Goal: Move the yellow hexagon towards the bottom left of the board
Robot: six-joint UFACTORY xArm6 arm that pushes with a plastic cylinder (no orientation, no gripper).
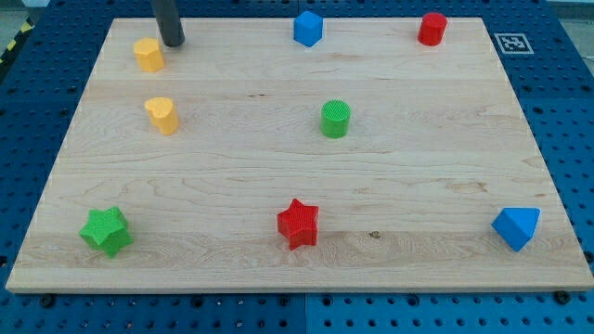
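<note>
The table (278, 186) is a pale wood-grain board resting on a blue perforated base (566, 139). All blocks have a smooth, matte plastic finish. The yellow hexagon (148, 55) lies near the view's top-left corner. My tip (173, 43), the end of a smooth dark rod, sits just beside the hexagon on its upper right. The rod carries no fingers, so there is no open or closed state to report. A second yellow block (161, 115), a heart, lies below the hexagon. A green star (106, 231) occupies the bottom-left corner.

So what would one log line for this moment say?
tip: just right of yellow hexagon, view's top left | yellow heart: below hexagon | hexagon not yet at bottom left
</note>
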